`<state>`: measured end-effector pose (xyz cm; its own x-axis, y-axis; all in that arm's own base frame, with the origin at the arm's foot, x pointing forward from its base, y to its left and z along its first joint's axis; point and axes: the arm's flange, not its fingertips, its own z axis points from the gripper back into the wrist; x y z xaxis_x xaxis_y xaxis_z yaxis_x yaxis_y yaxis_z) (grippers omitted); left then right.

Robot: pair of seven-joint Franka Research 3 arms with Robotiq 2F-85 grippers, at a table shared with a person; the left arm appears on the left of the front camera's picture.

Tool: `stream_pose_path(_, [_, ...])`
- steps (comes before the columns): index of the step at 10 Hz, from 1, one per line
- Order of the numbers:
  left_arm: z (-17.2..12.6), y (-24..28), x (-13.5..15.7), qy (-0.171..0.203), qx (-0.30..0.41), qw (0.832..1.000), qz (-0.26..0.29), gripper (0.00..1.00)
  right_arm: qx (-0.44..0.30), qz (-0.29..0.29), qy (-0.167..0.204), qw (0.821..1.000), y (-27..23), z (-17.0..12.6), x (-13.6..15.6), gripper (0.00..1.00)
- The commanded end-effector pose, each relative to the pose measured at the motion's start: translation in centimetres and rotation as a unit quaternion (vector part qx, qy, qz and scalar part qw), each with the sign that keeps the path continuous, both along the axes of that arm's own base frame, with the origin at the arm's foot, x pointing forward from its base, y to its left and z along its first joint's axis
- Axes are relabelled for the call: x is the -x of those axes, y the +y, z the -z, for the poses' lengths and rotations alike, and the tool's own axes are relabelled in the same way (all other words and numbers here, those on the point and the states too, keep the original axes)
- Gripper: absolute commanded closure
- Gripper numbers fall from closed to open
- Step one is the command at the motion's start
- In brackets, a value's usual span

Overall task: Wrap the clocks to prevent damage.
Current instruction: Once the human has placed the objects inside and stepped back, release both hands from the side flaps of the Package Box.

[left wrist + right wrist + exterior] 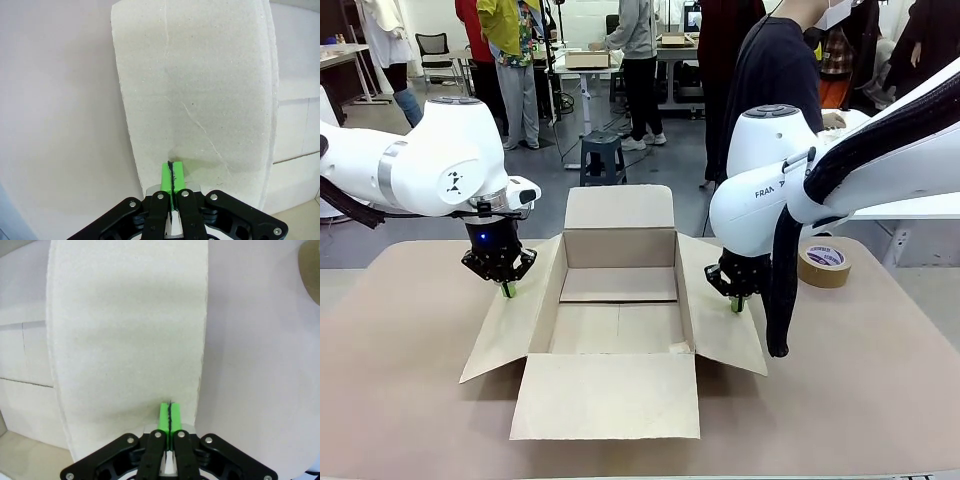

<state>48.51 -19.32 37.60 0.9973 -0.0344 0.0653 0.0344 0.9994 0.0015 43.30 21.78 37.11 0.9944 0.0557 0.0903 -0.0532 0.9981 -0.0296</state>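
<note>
Box: one open cardboard box (620, 248), upright in the middle of the table (410, 400).
Flaps: four, all spread outward.
Left gripper (507, 290): one, pads pressed together, tips down on the left flap (515, 320).
Right gripper (737, 304): one, pads pressed together, tips down on the right flap (720, 320).
Tape roll (824, 264): one, flat on the table, right of the box and apart from it.
People (775, 70): several at the far side.

Bright, even light; wrist-view edge distortion

Tape roll (824, 265) on brown table (880, 400)
</note>
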Motion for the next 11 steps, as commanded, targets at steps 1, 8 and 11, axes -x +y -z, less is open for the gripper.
stream_pose_path(1, [0.15, 0.03, 0.07, 0.000, -0.005, 1.000, 0.004, 1.00, 0.000, 0.000, 0.000, 1.000, 0.01, 0.04, 0.00, 0.99])
stream_pose_path(8, [0.15, 0.03, 0.07, 0.000, -0.005, 1.000, 0.004, 1.00, 0.000, 0.000, 0.000, 1.000, 0.01, 0.04, 0.00, 0.99])
stream_pose_path(11, [0.15, 0.03, 0.07, 0.000, -0.005, 1.000, 0.004, 1.00, 0.000, 0.000, 0.000, 1.000, 0.01, 0.04, 0.00, 0.99])
